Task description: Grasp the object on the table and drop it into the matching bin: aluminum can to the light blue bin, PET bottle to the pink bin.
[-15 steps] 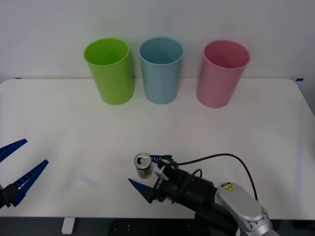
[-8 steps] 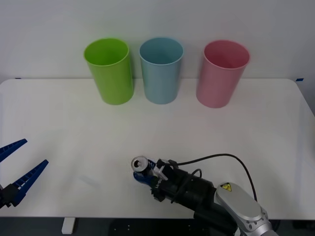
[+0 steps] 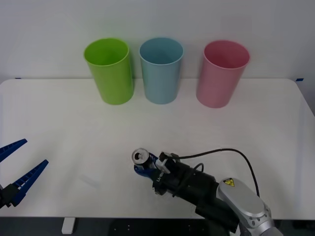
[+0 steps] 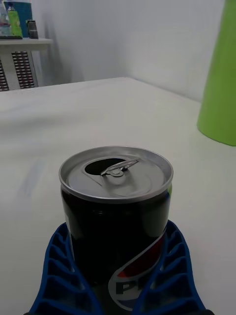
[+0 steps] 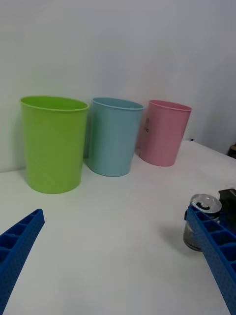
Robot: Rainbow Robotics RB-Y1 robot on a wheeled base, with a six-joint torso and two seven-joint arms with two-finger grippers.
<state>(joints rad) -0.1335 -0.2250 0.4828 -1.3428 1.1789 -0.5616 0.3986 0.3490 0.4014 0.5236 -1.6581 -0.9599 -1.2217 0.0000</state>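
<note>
The aluminum can (image 3: 141, 157), dark-bodied with a silver top, stands upright near the front middle of the white table (image 3: 236, 132). My right gripper (image 3: 143, 168) is shut on it, one blue finger on each side of its body. The right wrist view shows the can (image 4: 115, 206) close up, wedged between the ribbed fingers (image 4: 61, 275). The light blue bin (image 3: 161, 71) and the pink bin (image 3: 221, 73) stand at the table's back, far from the can. My left gripper (image 3: 17, 172) hangs open at the front left edge. From the left wrist the can (image 5: 201, 224) appears beyond its finger.
A lime green bin (image 3: 110, 71) stands left of the light blue one in the back row. A black cable (image 3: 221, 153) loops over my right wrist. Bare tabletop lies between the can and the bins.
One second ago my right fingers stood open around the can; they have closed on it. The can and gripper have since shifted slightly away from the front edge. The left arm is unmoved.
</note>
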